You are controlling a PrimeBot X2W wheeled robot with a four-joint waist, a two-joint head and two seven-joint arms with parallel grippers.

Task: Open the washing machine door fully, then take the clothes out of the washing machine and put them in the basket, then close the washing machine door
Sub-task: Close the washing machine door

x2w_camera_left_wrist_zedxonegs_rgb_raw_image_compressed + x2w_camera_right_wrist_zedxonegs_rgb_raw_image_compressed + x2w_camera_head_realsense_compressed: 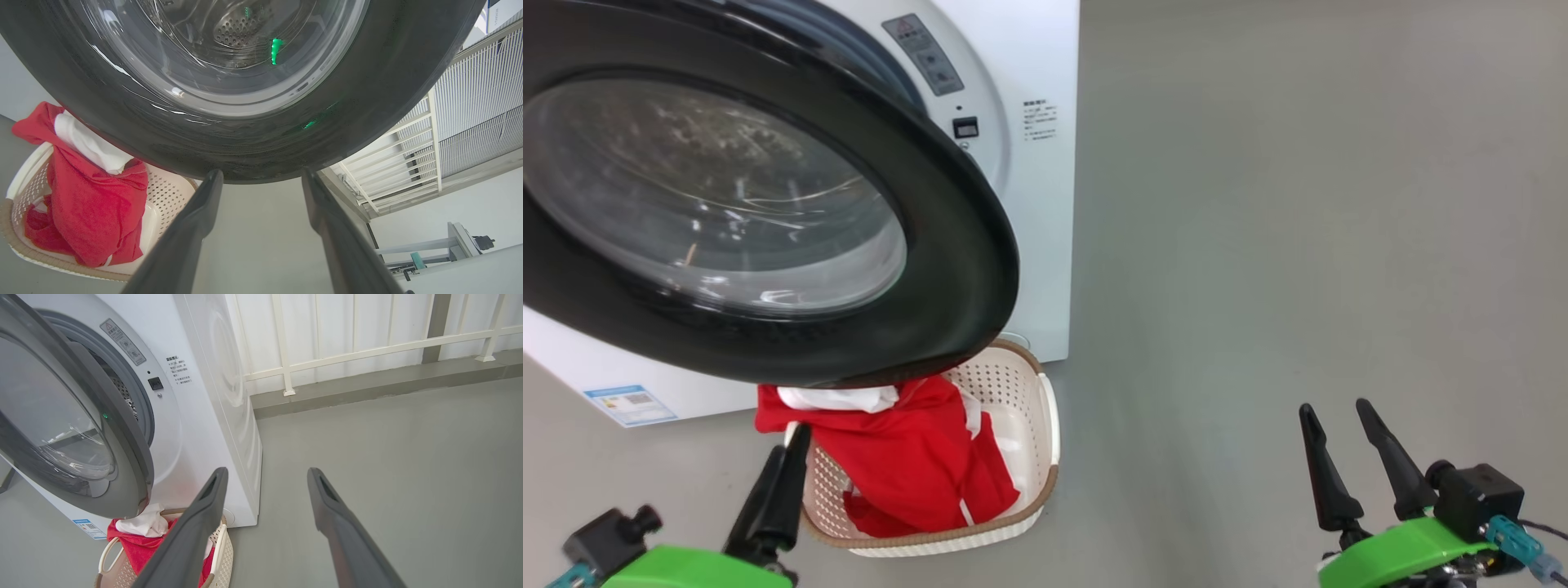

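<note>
The washing machine (1029, 204) stands at the upper left with its black-rimmed door (956, 245) swung open over the basket (1045, 425). Red clothes (915, 465) with a white cloth (841, 398) on top fill the cream basket and hang over its left rim. My left gripper (261, 173) is open and empty, just under the door's lower rim (367, 102). In the head view its fingers (776, 490) rise beside the basket's left edge. At the lower right, over bare floor, my right gripper (1335, 408) is open and empty. The drum (122, 396) shows behind the door.
Grey floor (1298, 204) stretches to the right of the machine. A white railing (367, 347) on a raised kerb (367, 388) runs behind the machine. A blue sticker (629, 404) sits low on the machine's front.
</note>
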